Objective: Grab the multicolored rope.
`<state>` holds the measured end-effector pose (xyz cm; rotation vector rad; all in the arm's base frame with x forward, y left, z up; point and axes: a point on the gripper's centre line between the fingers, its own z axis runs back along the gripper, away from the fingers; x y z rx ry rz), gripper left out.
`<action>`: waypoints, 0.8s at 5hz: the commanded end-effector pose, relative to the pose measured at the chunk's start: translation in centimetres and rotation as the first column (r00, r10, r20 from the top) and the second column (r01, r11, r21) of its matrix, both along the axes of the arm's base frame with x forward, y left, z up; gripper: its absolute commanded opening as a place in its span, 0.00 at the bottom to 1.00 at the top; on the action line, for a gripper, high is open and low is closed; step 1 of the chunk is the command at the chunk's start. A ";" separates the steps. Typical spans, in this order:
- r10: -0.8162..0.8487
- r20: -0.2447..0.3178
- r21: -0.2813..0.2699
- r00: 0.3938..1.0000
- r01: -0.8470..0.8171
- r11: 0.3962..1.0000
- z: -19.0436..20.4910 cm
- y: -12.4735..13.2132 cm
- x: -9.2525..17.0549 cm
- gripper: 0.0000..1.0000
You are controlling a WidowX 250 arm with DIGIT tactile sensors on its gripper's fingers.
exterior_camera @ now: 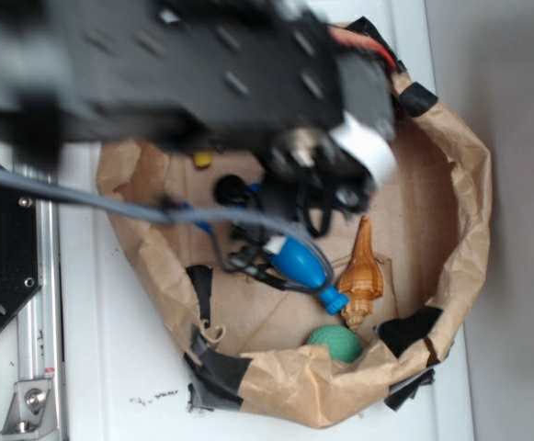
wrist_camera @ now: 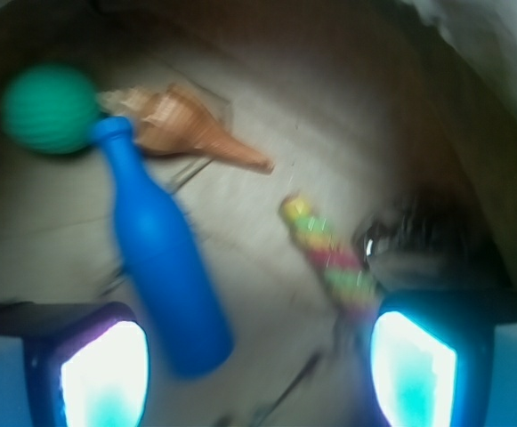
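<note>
Between the spread fingers of the gripper (wrist_camera: 258, 365) nothing is held; the multicolored rope (wrist_camera: 329, 253) lies just beside the right finger (wrist_camera: 414, 365), the blue bottle (wrist_camera: 160, 267) near the left, inside the paper bag (exterior_camera: 450, 303).

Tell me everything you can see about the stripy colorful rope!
The multicolored rope looks thick and twisted, with blurry yellow, pink-red and pale green strands and a yellow tip. It lies on the brown paper floor of the bag, slanting toward the right gripper finger, where its lower end goes out of sight. The blue bottle lies apart from it. The overhead view hides nearly all of it behind the arm.
</note>
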<state>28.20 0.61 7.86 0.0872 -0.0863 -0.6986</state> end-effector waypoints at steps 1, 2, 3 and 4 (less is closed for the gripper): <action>-0.005 0.010 0.053 1.000 0.004 0.999 -1.4 1.5 2.7 1.00; 0.015 -0.031 0.022 0.999 -0.015 1.000 -1.5 3.8 2.7 1.00; 0.053 -0.049 -0.010 0.997 -0.054 0.998 -0.9 6.5 1.6 1.00; 0.066 -0.079 0.011 0.995 -0.065 0.998 -1.4 7.9 0.3 1.00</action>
